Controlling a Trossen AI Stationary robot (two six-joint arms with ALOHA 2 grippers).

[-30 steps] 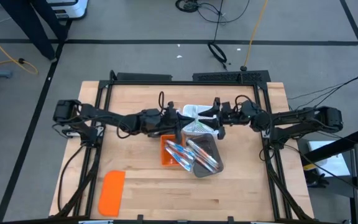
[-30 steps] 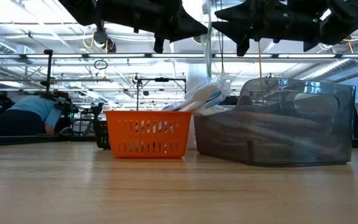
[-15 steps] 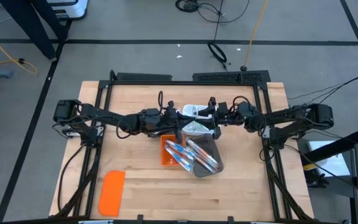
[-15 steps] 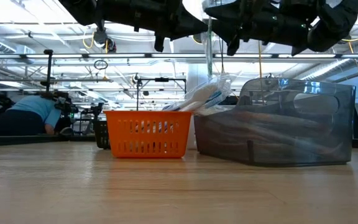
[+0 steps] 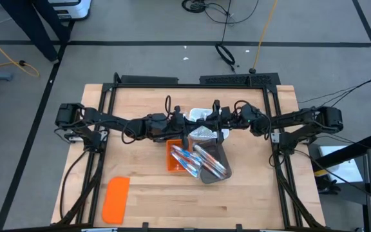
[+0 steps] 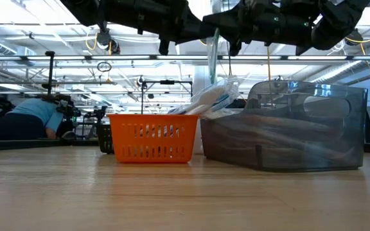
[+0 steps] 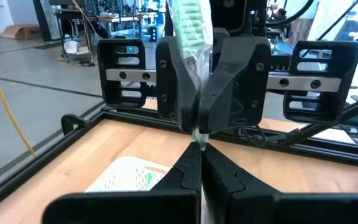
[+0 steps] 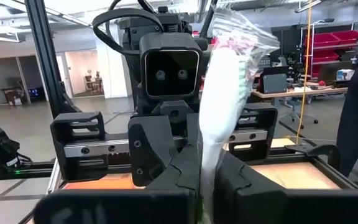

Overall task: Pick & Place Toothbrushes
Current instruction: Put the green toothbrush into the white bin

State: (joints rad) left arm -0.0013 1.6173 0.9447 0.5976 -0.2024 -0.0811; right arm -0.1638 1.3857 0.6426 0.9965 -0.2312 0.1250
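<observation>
Above the middle of the table [image 5: 140, 200], my two arms meet tip to tip, and both grippers pinch one wrapped toothbrush [image 8: 219, 106] between them. My left gripper [image 7: 201, 158] has its fingers pressed together on the upper part of that toothbrush, whose green bristled head stands upright above the clamp in my left wrist view. My right gripper [image 8: 204, 171] is closed on the same handle from the opposite side, facing the left one directly. Below the held brush, an orange basket [image 5: 172, 158] and a clear grey bin [image 5: 212, 161] sit touching side by side, with more packaged toothbrushes [image 5: 187, 160] lying across them. A white basket [image 5: 200, 115] sits just behind the bin. A flat orange lid [image 5: 116, 200] lies well apart, near the table's front left.
</observation>
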